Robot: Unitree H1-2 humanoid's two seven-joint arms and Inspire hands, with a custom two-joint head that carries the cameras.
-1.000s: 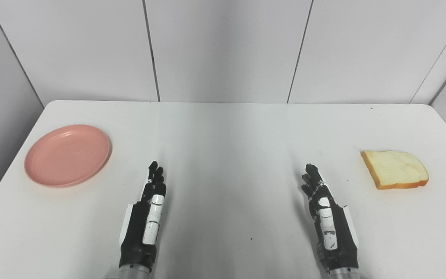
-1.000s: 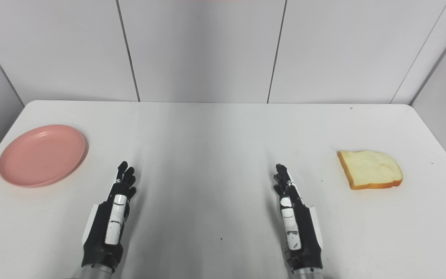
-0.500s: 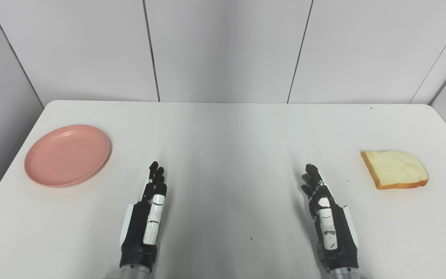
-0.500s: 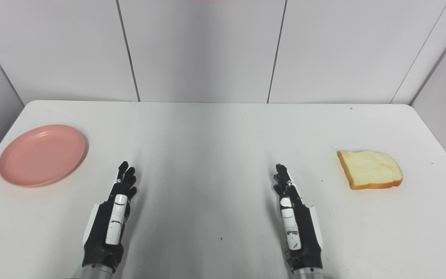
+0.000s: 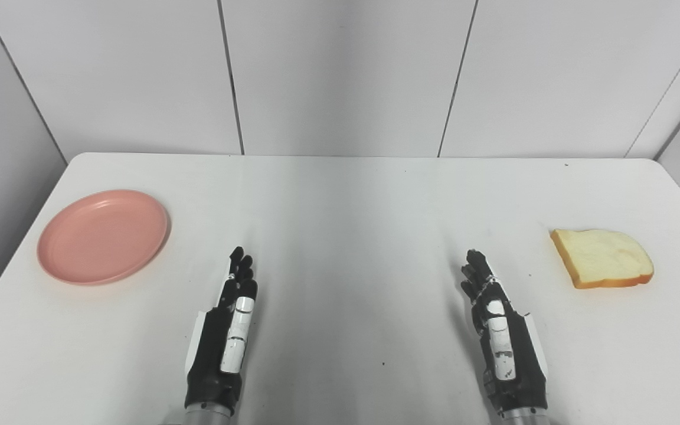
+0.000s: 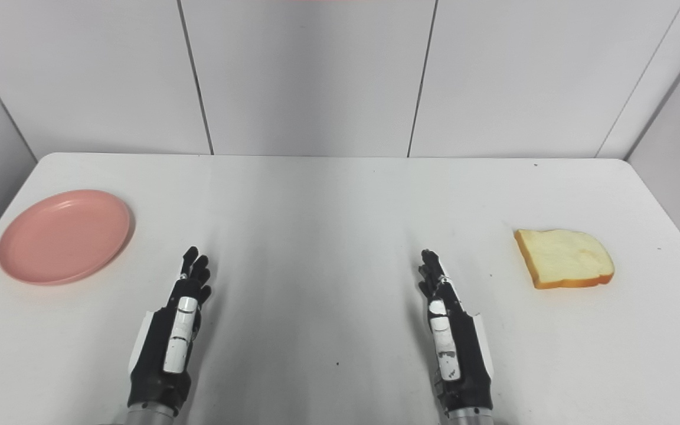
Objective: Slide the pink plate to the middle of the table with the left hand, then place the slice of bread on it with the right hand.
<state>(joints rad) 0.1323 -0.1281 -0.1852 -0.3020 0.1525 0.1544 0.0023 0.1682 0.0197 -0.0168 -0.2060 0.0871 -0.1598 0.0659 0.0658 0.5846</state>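
A round pink plate [image 5: 103, 236] lies flat at the left side of the white table [image 5: 346, 200]. A slice of bread [image 5: 602, 257] with a golden crust lies flat at the right side. My left hand [image 5: 226, 337] is at the near edge, left of centre, fingers straight and pointing away, open and empty, well to the right of the plate. My right hand [image 5: 500, 342] is at the near edge, right of centre, open and empty, left of and nearer than the bread. Neither hand touches anything.
White wall panels [image 5: 340, 77] stand behind the table's far edge. The table's left edge runs close by the plate, and its right edge close by the bread.
My left hand has shifted very slightly to the right. The right hand, plate and bread have not moved.
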